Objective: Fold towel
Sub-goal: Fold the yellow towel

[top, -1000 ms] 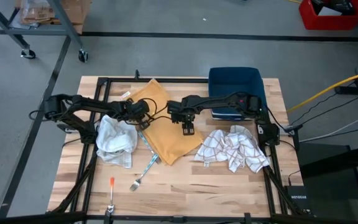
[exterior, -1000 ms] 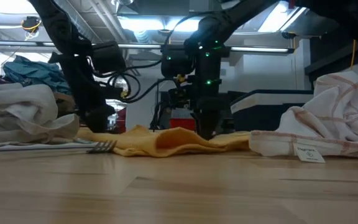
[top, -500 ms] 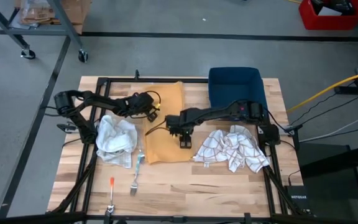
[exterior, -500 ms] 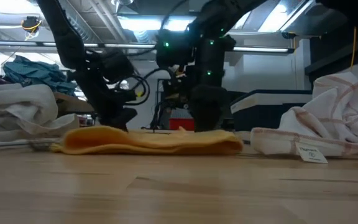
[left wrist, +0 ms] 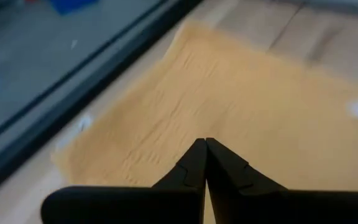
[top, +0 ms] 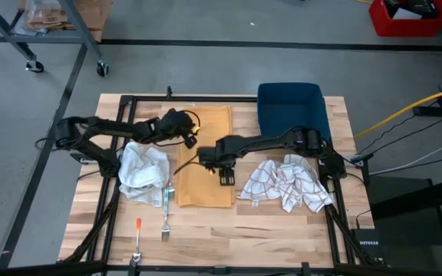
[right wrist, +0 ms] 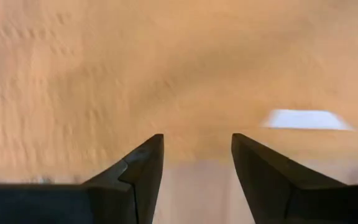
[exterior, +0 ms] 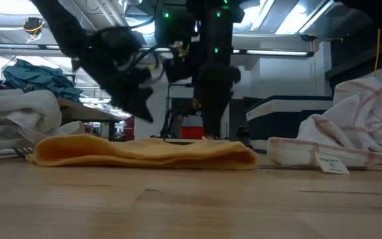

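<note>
The wooden table (top: 282, 230) carries a dark blue bin (top: 290, 103) at its far edge, right of centre. From above, the yellow towel (top: 206, 165) lies flat as a long rectangle in the middle of the table, between a crumpled white cloth (top: 144, 172) on the left and a checked white cloth (top: 290, 184) on the right. The low view adds what the overhead cannot: the towel (exterior: 144, 151) is doubled, with rounded folded edges at both ends. The right gripper (top: 225, 175) hangs over the towel's right half, fingers spread apart; its wrist view shows the towel's edge and bare table between them. The left gripper (top: 184, 132) sits above the towel's far left part, fingers pressed together on nothing, as its wrist view confirms. A fork (top: 165, 222) and an orange-handled tool (top: 137, 234) lie near the front left.
</note>
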### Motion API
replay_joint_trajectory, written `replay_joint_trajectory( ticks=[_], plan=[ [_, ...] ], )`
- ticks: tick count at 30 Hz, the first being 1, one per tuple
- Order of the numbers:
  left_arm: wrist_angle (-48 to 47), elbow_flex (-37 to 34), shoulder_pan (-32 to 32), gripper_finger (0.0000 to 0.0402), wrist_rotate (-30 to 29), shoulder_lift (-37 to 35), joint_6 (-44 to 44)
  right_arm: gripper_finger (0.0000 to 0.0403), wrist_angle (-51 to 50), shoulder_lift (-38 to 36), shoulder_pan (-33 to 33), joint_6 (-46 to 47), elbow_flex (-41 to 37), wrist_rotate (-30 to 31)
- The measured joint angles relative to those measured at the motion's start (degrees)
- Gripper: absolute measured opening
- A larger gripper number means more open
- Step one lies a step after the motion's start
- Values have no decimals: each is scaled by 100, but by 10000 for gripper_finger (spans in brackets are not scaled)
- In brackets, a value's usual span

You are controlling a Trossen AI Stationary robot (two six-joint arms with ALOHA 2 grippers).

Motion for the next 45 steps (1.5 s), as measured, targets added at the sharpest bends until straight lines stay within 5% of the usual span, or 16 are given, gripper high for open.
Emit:
replay_joint_trajectory(
  ticks=[6, 12, 20, 27, 39, 45],
  plan=[
    [-597, 2, -543, 1, 27, -1288, 8, 195, -1051, -5, -18, 10, 840, -132],
    [-1726, 7, -1171, 1, 886, -2280, -805, 195, -1246, -7, 111, 285, 1038, -396],
    [-2395, 7, -1986, 1, 1114, -2489, -1607, 195, -903, -19, 520, 409, 781, -407],
    [-3199, 7, -2405, 4, 1496, -2486, -1468, 195, -931, -20, 766, 959, 769, -549],
    [-3701, 7, -3207, 155, 1510, -2294, -1475, 195, -785, -20, 1191, 895, 769, -840],
    [-3447, 10, -3760, 187, 1502, -1740, -809, 195, -616, -20, 1309, 322, 769, -477]
  ],
)
